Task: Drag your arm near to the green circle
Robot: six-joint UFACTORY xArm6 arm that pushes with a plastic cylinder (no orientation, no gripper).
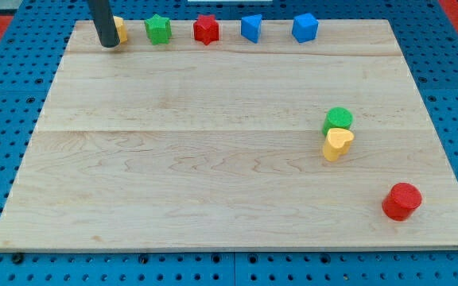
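Observation:
The green circle [338, 121] is a short green cylinder at the view's right, middle height, on the wooden board [213, 159]. A yellow heart block [337, 144] touches it just below. My tip [110, 44] is at the view's top left, far from the green circle, right beside a yellow block [121, 29] that the rod partly hides.
Along the view's top edge stand a green star block [158, 29], a red star block [206, 29], and two blue blocks [250, 28] [304, 28]. A red cylinder [401, 201] sits at the lower right. Blue pegboard surrounds the board.

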